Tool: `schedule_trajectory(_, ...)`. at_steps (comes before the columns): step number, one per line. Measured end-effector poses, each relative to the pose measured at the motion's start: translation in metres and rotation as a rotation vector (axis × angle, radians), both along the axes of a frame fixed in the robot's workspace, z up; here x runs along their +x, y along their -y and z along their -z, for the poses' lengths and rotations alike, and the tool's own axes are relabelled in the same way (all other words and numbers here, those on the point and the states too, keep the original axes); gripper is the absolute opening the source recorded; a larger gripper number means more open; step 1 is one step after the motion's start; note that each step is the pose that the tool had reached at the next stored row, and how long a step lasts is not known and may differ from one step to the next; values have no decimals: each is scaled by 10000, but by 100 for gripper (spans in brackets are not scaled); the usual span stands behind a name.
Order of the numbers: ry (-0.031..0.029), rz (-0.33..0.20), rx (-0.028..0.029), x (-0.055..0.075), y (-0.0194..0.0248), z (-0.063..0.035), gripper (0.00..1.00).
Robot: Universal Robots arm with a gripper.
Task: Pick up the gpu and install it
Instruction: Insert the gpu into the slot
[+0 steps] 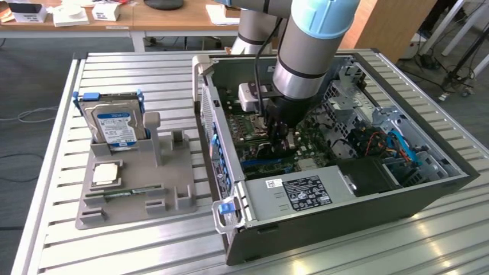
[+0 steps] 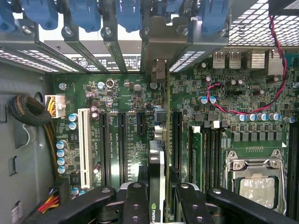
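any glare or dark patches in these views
exterior view: glare on the table slats beside the computer case, motherboard shaded under the arm; wrist view: bright backlight through the rear slot openings, gripper holding the gpu looks dark

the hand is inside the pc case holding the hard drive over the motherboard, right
No: the hand holds the gpu, as the wrist view shows. The hard drive stands in the grey holder outside the case.

My fingers [image 2: 135,205] black; gpu [image 2: 156,177] between them black, green logo. Green motherboard [image 2: 126,107], one white slot [image 2: 84,149]. Exterior view's left: silver hard drive [image 1: 114,123], blue-and-white label.
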State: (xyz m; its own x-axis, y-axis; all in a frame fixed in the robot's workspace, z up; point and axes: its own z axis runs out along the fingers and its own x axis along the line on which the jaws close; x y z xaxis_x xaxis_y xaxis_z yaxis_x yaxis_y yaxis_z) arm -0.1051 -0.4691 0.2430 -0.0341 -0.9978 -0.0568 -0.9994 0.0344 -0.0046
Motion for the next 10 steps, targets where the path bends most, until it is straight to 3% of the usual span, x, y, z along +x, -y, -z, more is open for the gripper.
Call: schedule_trajectory(10, 0, 0, 1, 0, 0, 0, 27)
